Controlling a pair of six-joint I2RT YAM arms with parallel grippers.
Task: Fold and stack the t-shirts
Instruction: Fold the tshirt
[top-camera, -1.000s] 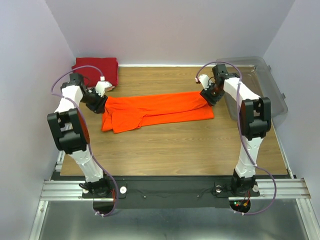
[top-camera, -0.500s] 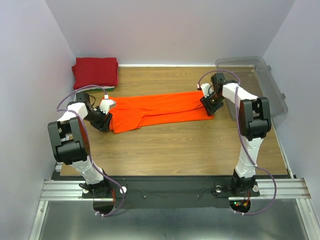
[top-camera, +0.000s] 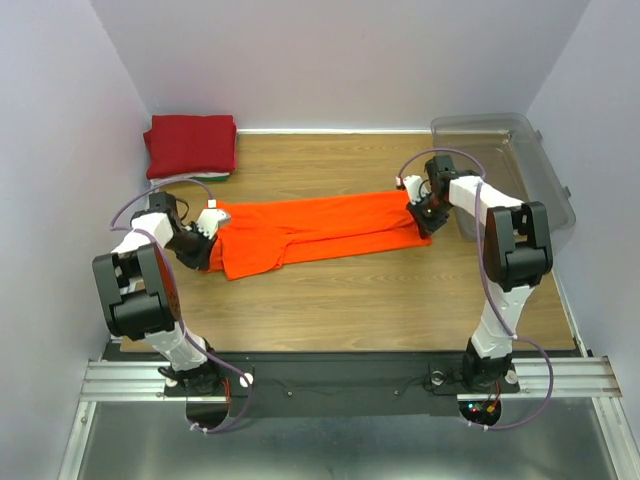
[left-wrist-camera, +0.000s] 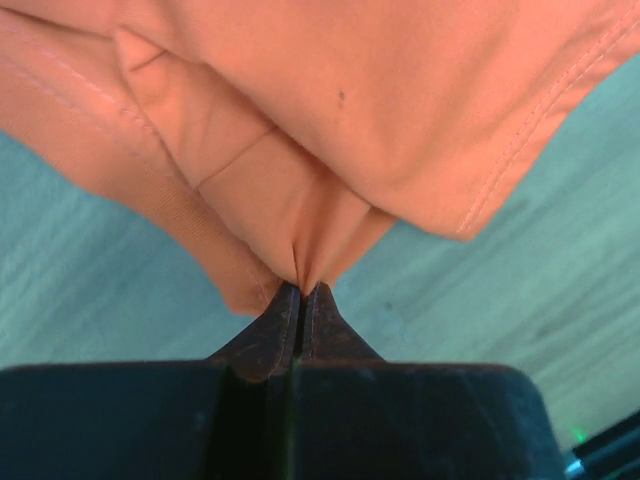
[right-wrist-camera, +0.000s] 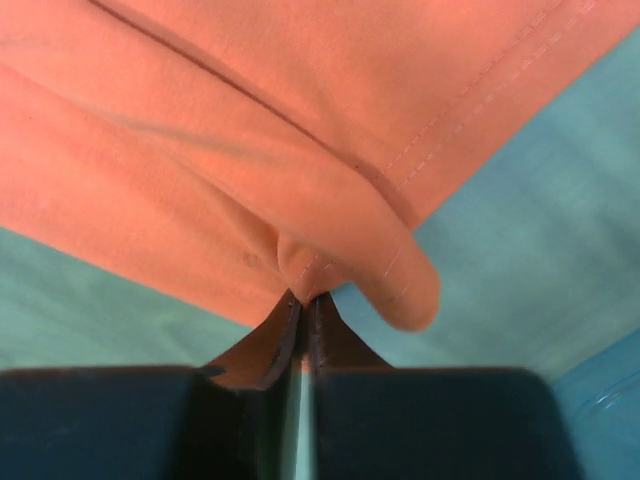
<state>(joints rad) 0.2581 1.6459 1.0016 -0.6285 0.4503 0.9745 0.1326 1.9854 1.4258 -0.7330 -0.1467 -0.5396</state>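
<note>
Your orange shirt (top-camera: 320, 228) lies stretched across the middle of the table (top-camera: 350, 300), pulled slightly nearer the near edge than half a second ago. The left claw (left-wrist-camera: 300, 290) and right claw (right-wrist-camera: 303, 298) each clamp an end fold. Up close, the wrist views cut off the rest of the cloth.

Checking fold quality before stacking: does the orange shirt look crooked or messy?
Somewhat. The orange t-shirt, pinched at both ends by the left gripper and right gripper, is folded unevenly: its left end is wider, with a wrinkled flap jutting toward the near edge.
</note>
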